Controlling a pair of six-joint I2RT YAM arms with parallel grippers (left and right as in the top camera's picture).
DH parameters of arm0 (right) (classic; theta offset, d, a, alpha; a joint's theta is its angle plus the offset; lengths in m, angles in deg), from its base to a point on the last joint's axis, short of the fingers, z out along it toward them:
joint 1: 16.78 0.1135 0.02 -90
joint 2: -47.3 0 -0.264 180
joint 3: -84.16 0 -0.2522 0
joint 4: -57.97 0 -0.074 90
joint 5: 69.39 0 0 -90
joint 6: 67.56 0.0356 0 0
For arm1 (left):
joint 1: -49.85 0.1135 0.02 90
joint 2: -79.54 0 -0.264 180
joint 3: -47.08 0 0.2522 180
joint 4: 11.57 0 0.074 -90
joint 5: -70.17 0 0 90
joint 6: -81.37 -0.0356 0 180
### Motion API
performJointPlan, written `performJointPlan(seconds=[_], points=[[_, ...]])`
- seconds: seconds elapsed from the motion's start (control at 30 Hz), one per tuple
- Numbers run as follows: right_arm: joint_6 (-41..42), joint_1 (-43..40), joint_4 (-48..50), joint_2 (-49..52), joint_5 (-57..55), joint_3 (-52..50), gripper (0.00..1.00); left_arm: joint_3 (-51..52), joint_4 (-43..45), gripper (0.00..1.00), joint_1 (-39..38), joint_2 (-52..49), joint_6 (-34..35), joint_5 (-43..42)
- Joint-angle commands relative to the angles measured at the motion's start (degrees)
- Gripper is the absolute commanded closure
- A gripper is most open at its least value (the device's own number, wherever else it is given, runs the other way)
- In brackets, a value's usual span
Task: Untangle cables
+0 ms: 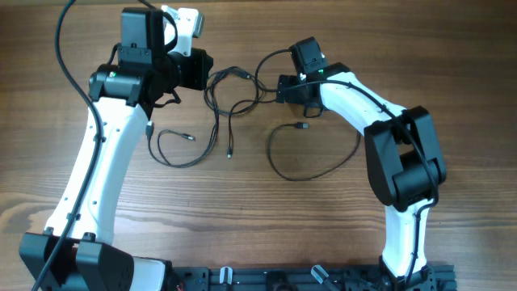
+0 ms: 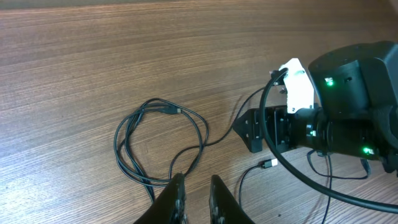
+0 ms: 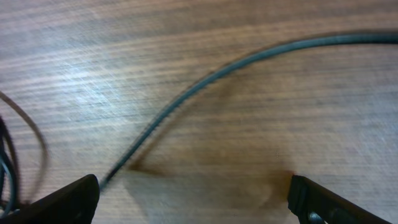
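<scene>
While lying loose on the brown wood-grain surface (image 1: 323,226), bunched into overlapping loops between the two arms: the cables (image 2: 152,101), thin and black, with small plug ends trailing toward the arm bases. One more open loop just beside the right arm. Left claw (image 2: 198,180) almost closed, raised well above the surface, holding nothing. Right claw (image 3: 193,186) spread wide, low over the wood, gripping nothing. One blurred cord crossing the surface between its fingers, apart from both.
</scene>
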Motion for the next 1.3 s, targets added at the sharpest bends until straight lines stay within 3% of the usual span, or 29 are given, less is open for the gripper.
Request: performJointPlan(seconds=[0.0, 0.53, 0.93, 1.27], points=[[0.0, 0.9, 2.1, 4.7, 4.7, -0.6, 0.01, -0.6, 0.0, 0.85, 0.3, 0.2, 0.1, -1.0], [2.2, 2.9, 5.3, 10.1, 4.7, -0.6, 0.01, -0.6, -1.3, 0.85, 0.3, 0.2, 0.1, -3.6], [7.5, 3.1, -2.7, 11.1, -5.5, -0.6, 0.0, -0.6, -1.2, 0.85, 0.4, 0.2, -0.1, -3.1], [8.5, 3.1, -4.6, 11.1, -6.4, -0.6, 0.01, -0.6, -1.3, 0.85, 1.7, 0.2, 0.2, -2.9]])
